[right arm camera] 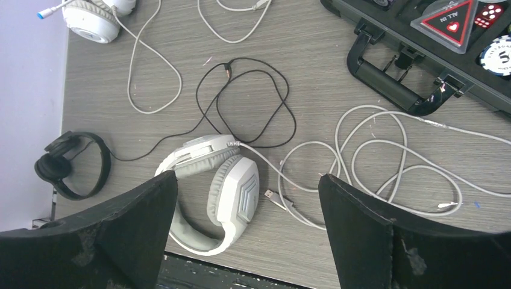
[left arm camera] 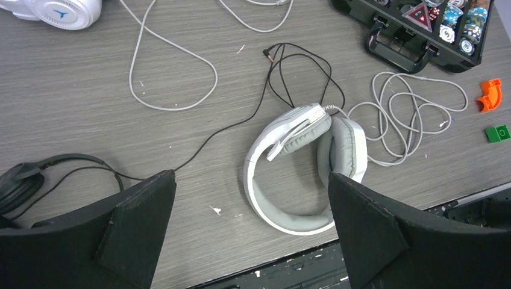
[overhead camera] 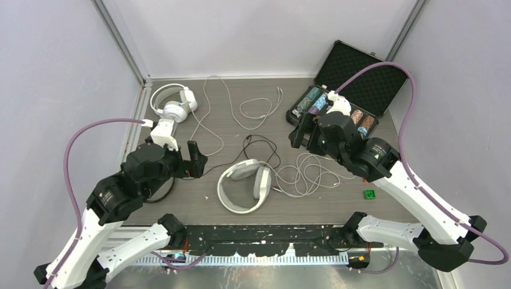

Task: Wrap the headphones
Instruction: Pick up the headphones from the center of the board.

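Observation:
A white headset (overhead camera: 244, 173) lies near the table's front middle, and also shows in the left wrist view (left arm camera: 298, 129) and the right wrist view (right arm camera: 238, 192). Its white cable (overhead camera: 313, 174) lies in loose loops to its right. A second white headset (overhead camera: 175, 103) lies at the back left, its cable (overhead camera: 211, 114) strewn across the table. A small black headset (left arm camera: 21, 183) lies at the left, mostly hidden under my left arm in the top view. Its black cable (overhead camera: 262, 147) loops behind the near headset. My left gripper (overhead camera: 194, 159) and right gripper (overhead camera: 304, 133) hover open and empty.
An open black case of poker chips (overhead camera: 352, 84) stands at the back right. A green block (overhead camera: 370, 194) lies near the front right, and an orange piece (left arm camera: 489, 95) lies beside it. A black rail (overhead camera: 271, 232) runs along the table's front edge. Walls close in on both sides.

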`<action>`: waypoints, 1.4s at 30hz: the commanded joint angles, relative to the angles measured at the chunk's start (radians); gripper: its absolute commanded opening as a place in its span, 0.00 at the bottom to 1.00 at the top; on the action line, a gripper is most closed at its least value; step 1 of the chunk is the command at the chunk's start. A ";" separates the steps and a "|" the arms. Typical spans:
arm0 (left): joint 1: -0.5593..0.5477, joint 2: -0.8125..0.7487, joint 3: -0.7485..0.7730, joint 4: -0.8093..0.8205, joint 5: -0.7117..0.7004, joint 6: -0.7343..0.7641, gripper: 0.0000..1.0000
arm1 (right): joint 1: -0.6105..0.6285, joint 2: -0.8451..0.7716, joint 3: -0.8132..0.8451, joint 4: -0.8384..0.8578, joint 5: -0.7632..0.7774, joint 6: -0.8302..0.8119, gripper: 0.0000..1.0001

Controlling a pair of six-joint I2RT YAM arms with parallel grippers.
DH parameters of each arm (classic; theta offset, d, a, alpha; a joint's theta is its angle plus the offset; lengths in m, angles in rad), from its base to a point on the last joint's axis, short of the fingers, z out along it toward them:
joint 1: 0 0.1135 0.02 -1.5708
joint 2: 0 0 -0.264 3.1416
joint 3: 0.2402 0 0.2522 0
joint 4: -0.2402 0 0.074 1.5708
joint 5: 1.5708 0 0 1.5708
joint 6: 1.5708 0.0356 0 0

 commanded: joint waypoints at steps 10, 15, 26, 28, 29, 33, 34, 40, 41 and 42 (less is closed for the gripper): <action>-0.003 -0.030 -0.071 -0.002 -0.018 -0.078 1.00 | -0.003 -0.015 -0.053 0.081 -0.074 0.026 0.91; -0.003 -0.003 -0.161 -0.013 -0.015 -0.212 1.00 | -0.003 -0.051 -0.095 0.130 -0.167 0.029 0.90; -0.003 0.071 -0.544 0.220 0.173 -0.545 0.74 | -0.003 -0.175 -0.253 0.241 -0.288 -0.049 0.85; -0.003 0.070 -0.604 0.283 0.169 -0.576 0.73 | -0.003 -0.177 -0.254 0.233 -0.285 -0.070 0.85; -0.003 0.071 -0.631 0.317 0.164 -0.587 0.73 | -0.003 -0.179 -0.253 0.231 -0.281 -0.081 0.85; -0.003 0.097 -0.706 0.416 0.160 -0.621 0.71 | -0.003 -0.184 -0.257 0.227 -0.256 -0.098 0.85; -0.003 0.106 -0.716 0.430 0.161 -0.624 0.70 | -0.003 -0.186 -0.259 0.226 -0.255 -0.098 0.84; -0.003 0.177 -0.774 0.537 0.184 -0.641 0.66 | -0.003 -0.205 -0.308 0.270 -0.282 -0.090 0.84; -0.003 0.191 -0.782 0.558 0.181 -0.642 0.65 | -0.003 -0.207 -0.309 0.272 -0.282 -0.088 0.84; -0.003 0.208 -0.790 0.578 0.181 -0.643 0.63 | -0.004 -0.204 -0.309 0.271 -0.282 -0.087 0.84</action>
